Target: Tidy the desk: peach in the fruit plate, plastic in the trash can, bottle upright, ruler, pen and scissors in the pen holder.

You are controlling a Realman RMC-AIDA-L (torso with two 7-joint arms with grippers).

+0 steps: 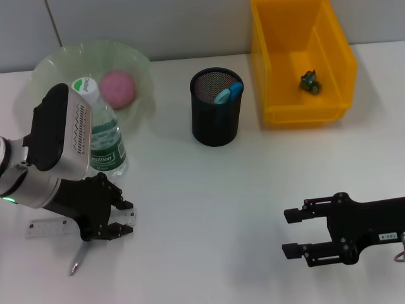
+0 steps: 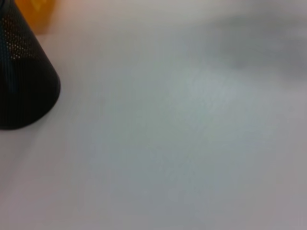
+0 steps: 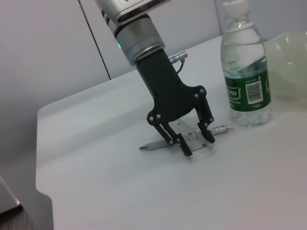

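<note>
Left tool (image 1: 119, 220) half open, fingertips straddling 1 ruler (image 1: 47, 228) flat on counter (image 1: 209, 209); 1 pen (image 1: 77, 259) beside. 1 bottle (image 1: 101, 130) upright. 1 peach (image 1: 118, 88) in plate (image 1: 136, 60). 1 pen holder (image 1: 216, 107). Right tool (image 1: 293, 233) released, empty.

Peach (image 1: 118, 88) in plate (image 1: 50, 64), bottle (image 1: 101, 134) before.

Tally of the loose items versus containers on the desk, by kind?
Stationery: 3 – ruler, pen, blue-handled item in the pen holder
Fruit: 1 – peach
Bottle: 1
Scrap in the bin: 1
Containers: 3 – plate, pen holder, bin
Total: 9
</note>
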